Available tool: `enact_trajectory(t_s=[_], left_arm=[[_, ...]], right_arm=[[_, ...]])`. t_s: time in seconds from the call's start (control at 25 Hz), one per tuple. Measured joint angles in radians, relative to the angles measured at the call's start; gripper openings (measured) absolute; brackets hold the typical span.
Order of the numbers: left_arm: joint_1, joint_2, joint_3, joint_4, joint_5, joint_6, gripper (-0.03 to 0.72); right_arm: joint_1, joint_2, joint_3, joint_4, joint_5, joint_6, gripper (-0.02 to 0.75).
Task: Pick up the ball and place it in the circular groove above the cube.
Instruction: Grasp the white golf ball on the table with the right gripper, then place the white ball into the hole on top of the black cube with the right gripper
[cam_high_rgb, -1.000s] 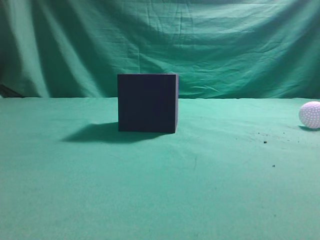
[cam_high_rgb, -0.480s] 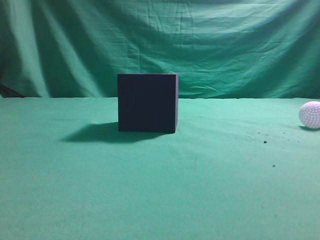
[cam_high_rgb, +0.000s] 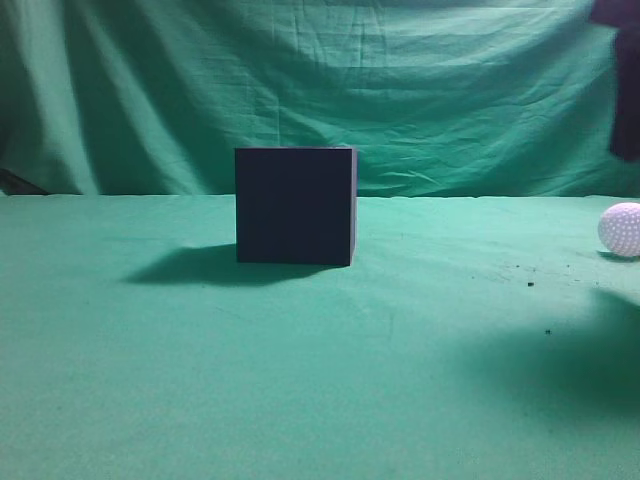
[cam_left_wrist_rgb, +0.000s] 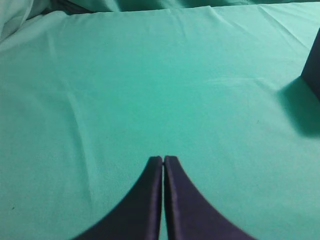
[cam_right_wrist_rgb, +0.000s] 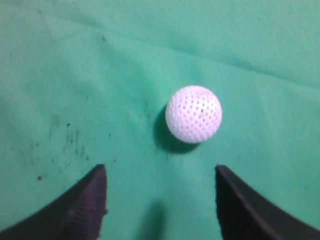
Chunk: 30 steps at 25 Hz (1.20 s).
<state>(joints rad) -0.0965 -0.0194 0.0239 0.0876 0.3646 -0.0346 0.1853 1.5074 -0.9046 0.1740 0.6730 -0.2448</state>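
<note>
1. Since the earlier frame, your right arm (cam_high_rgb: 625, 80) has entered at the bench's far right corner, casting a shadow on the cloth.
2. Your ball (cam_right_wrist_rgb: 194, 114) sits at the right edge, untouched, well apart from the cube (cam_high_rgb: 295, 206) mid-bench.
3. Right gripper (cam_right_wrist_rgb: 160, 187) is spread wide, short of the ball.
4. Left gripper (cam_left_wrist_rgb: 163, 162) is pressed together, empty.

One ball (cam_high_rgb: 621, 230), one cube (cam_high_rgb: 295, 206), two claws, left claw (cam_left_wrist_rgb: 163, 159), right claw (cam_right_wrist_rgb: 161, 175)

Green-clothed table (cam_high_rgb: 330, 380) carries the cube (cam_high_rgb: 295, 206) and, well apart, the ball (cam_high_rgb: 621, 230).
</note>
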Motion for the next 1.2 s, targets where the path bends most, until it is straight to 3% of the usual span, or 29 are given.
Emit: enact_trajectory(t_s=[0.12,0.24,0.28,0.68,0.84,0.88,1.2], left_arm=[[0.000,0.000,0.000,0.000,0.000,0.000,0.000],[0.000,0.000,0.000,0.000,0.000,0.000,0.000],[0.000,0.000,0.000,0.000,0.000,0.000,0.000],[0.000,0.000,0.000,0.000,0.000,0.000,0.000],[0.000,0.000,0.000,0.000,0.000,0.000,0.000],[0.000,0.000,0.000,0.000,0.000,0.000,0.000],[0.000,0.000,0.000,0.000,0.000,0.000,0.000]], right_arm=[[0.000,0.093,-0.075,-0.026,-0.004,0.027,0.510],[0.000,0.173,-0.133,-0.056,-0.004,0.057,0.505],[0.000,0.198,-0.150,-0.060,-0.004,0.062,0.546],[0.000,0.307,-0.190,-0.097,-0.013,0.070,0.531],[0.000,0.308,-0.190,-0.102,-0.013,0.087,0.306],[0.000,0.308,-0.191,-0.103,-0.013,0.090,0.287],[0.010,0.272,-0.329,0.002,0.146,0.080,0.298]])
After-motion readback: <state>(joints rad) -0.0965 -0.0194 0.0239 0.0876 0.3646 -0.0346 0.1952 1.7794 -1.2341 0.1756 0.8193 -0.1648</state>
